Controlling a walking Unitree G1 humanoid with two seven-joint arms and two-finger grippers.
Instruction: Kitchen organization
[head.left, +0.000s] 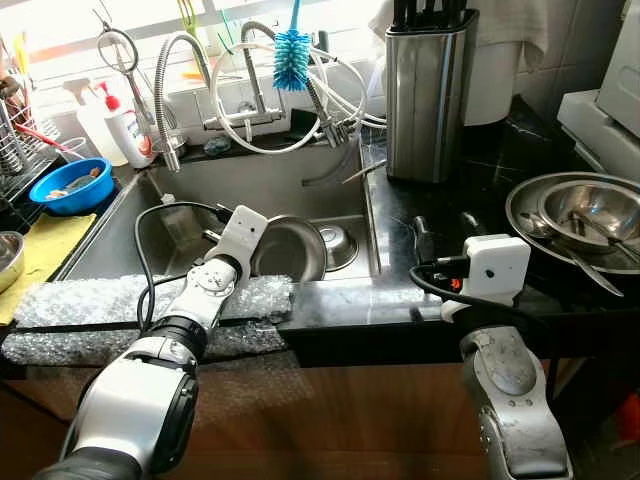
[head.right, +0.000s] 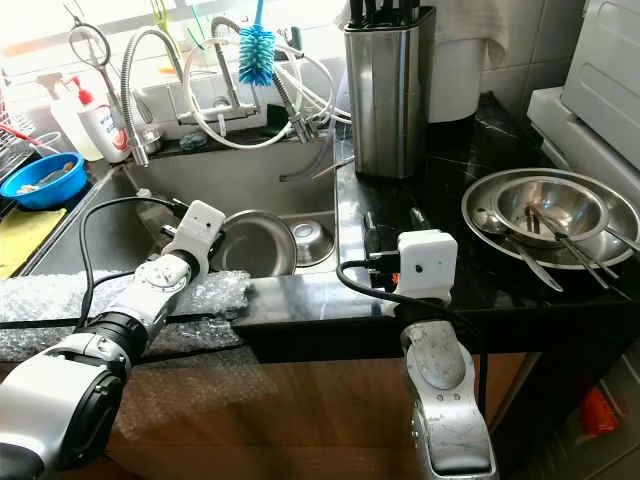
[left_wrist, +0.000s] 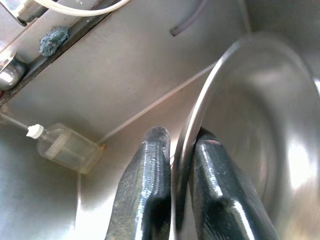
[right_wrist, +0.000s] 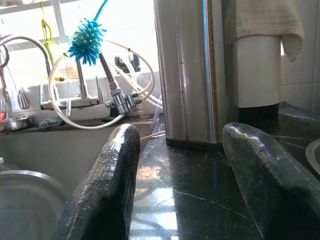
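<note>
Steel bowl (head.left: 290, 250) stands tilted on edge in the sink (head.left: 260, 185), its rim clamped between the jaws of the left gripper (left_wrist: 177, 150). Right gripper (right_wrist: 182, 165) rests with jaws apart over the black surface (head.left: 470, 170), near the knife block (head.left: 430, 90).

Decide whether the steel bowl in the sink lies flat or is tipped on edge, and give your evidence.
Tipped on edge. The steel bowl stands nearly upright in the sink, its rim pinched by the left gripper.

Brushed-steel sink (head.left: 120, 235) holds a shiny metal bowl (head.left: 290, 248) (black stone counter (head.left: 420, 300) glossy).
</note>
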